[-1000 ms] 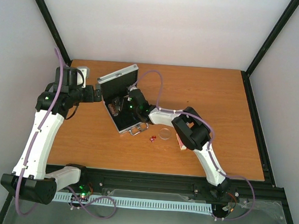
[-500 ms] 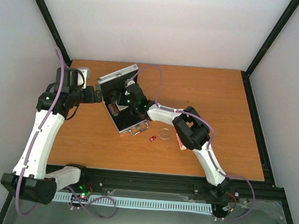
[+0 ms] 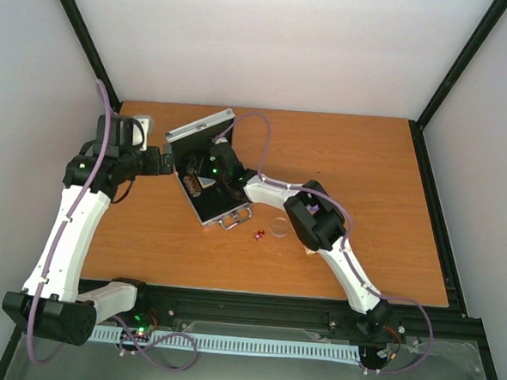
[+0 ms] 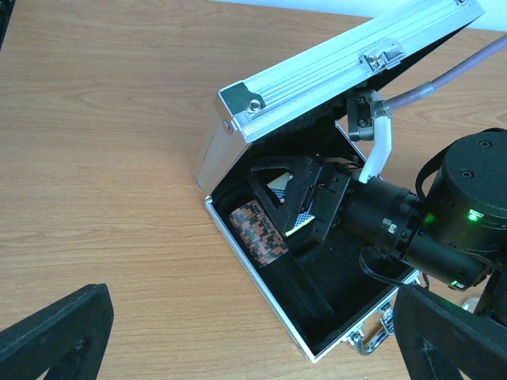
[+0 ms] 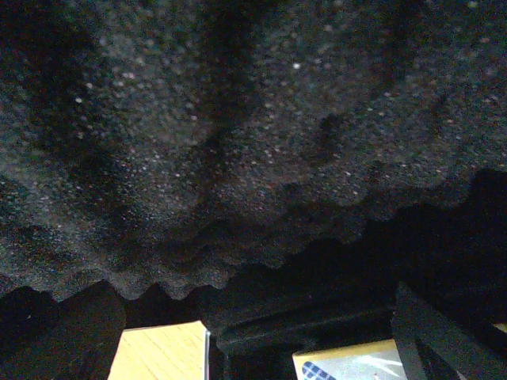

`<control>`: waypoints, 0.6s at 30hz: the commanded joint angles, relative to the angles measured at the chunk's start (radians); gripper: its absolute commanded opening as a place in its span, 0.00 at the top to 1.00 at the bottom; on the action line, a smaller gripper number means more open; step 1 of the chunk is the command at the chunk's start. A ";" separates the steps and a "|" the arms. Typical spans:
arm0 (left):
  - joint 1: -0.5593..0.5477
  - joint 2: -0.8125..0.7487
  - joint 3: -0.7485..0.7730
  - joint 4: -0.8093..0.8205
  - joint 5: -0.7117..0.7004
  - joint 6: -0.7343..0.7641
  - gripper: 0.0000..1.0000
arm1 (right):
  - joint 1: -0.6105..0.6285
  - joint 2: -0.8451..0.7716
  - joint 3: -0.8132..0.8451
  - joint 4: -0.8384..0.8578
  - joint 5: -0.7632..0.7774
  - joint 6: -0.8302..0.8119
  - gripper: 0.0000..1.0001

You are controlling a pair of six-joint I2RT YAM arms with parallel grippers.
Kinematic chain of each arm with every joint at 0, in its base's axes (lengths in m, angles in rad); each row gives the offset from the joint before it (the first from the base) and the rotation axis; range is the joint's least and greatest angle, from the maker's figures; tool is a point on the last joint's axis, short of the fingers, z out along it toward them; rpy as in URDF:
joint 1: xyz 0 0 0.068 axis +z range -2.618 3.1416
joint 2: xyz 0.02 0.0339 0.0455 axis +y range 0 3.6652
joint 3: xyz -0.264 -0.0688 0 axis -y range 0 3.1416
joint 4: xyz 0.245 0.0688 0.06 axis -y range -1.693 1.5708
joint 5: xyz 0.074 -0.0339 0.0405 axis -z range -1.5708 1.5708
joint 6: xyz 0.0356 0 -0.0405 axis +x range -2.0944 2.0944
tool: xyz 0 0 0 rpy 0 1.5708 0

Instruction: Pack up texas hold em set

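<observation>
The silver case point(image 3: 207, 127) stands open at the table's back left; its lid point(image 4: 348, 63) is propped up. A dark chip stack point(image 4: 257, 233) lies in its left slot. My right gripper point(image 3: 203, 167) reaches inside the case under the lid point(image 4: 299, 199). Its jaws are wide apart, and the blue-yellow card pack point(image 4: 295, 215) sits between them, low in the right wrist view point(image 5: 348, 368). My left gripper point(image 3: 164, 160) is open and empty just left of the case point(image 4: 253, 348). The red dice point(image 3: 258, 235) and clear disc point(image 3: 279, 228) lie on the table. The red pack point(image 3: 307, 247) peeks from under the right arm.
The case's handle point(image 4: 372, 336) sticks out at its near side. The lid's black foam point(image 5: 238, 127) fills most of the right wrist view, close above the right gripper. The right arm's cable point(image 3: 261, 139) loops beside the lid.
My right gripper has pushed further left and deeper into the case, under the lid. The left arm and the case have not moved.
</observation>
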 commanded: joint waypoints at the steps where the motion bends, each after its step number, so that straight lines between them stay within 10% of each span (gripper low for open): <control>1: -0.002 0.009 0.005 0.008 0.003 0.021 0.00 | -0.014 0.041 -0.048 -0.277 0.008 0.066 0.05; 18: -0.002 0.003 0.006 0.010 0.006 0.018 0.00 | -0.024 -0.064 -0.045 -0.404 -0.099 -0.124 0.00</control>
